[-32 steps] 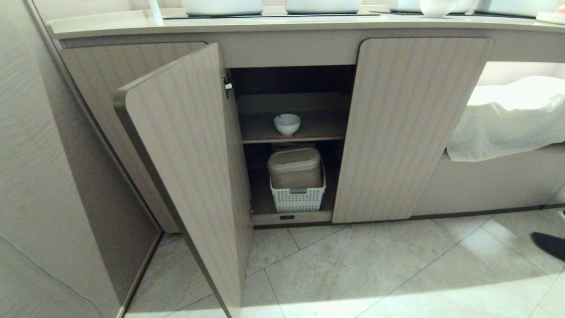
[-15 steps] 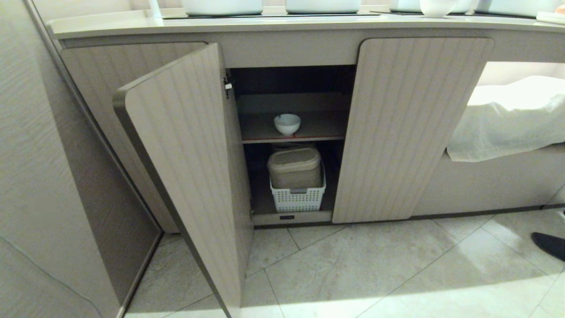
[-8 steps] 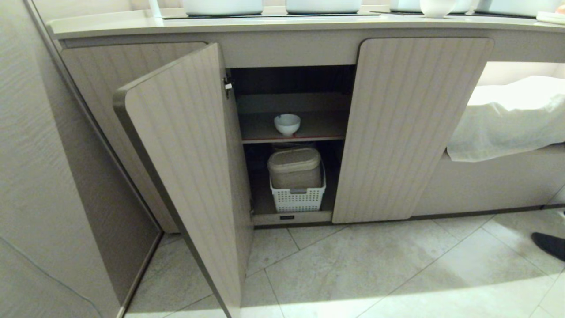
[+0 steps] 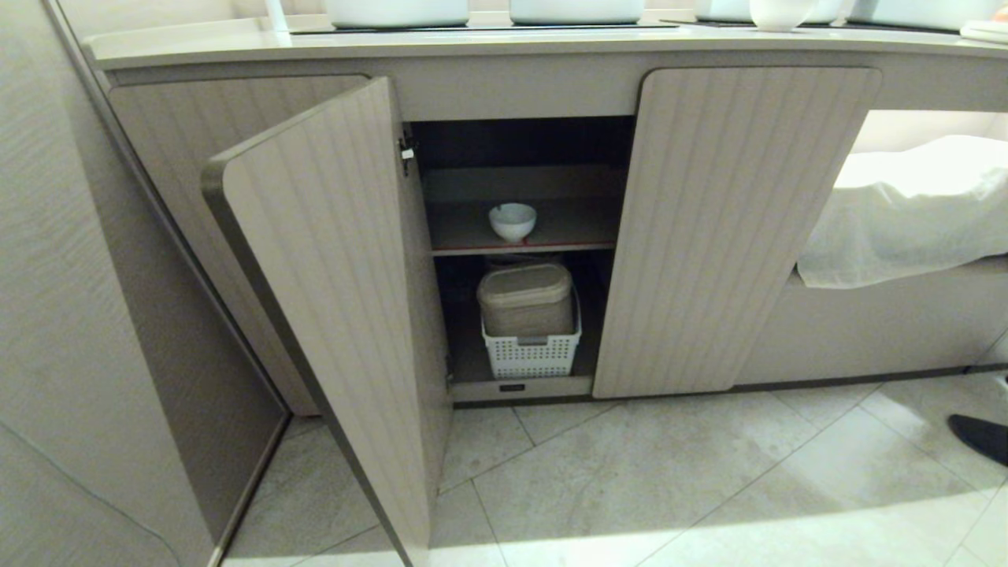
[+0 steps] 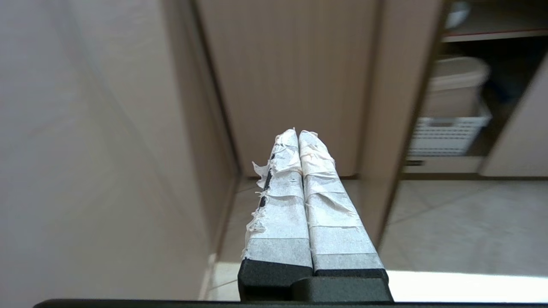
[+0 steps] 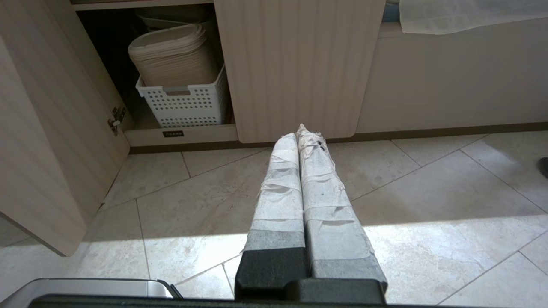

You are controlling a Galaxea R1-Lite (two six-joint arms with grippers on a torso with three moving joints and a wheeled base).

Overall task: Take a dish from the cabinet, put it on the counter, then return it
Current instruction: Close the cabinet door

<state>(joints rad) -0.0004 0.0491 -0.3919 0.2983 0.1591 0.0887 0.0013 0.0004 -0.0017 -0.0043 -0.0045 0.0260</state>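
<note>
The dish [image 4: 513, 220], a small white bowl, stands upright on the upper shelf inside the cabinet [image 4: 732, 228]. The cabinet's middle door [image 4: 331, 299] is swung wide open towards me. The counter [image 4: 472, 43] runs along the top of the head view. Neither arm shows in the head view. My left gripper [image 5: 298, 132] is shut and empty, low in front of the open door's edge, well short of the shelf. My right gripper [image 6: 303, 133] is shut and empty above the floor tiles, facing the closed right door.
Under the shelf sits a white perforated basket [image 4: 531, 354] holding a beige lidded container [image 4: 526, 298]. A wall panel [image 4: 94, 315] closes the left side. White cloth [image 4: 906, 213] hangs at the right. A dark shoe [image 4: 980, 437] rests on the floor. White bowls [image 4: 780, 14] stand on the counter.
</note>
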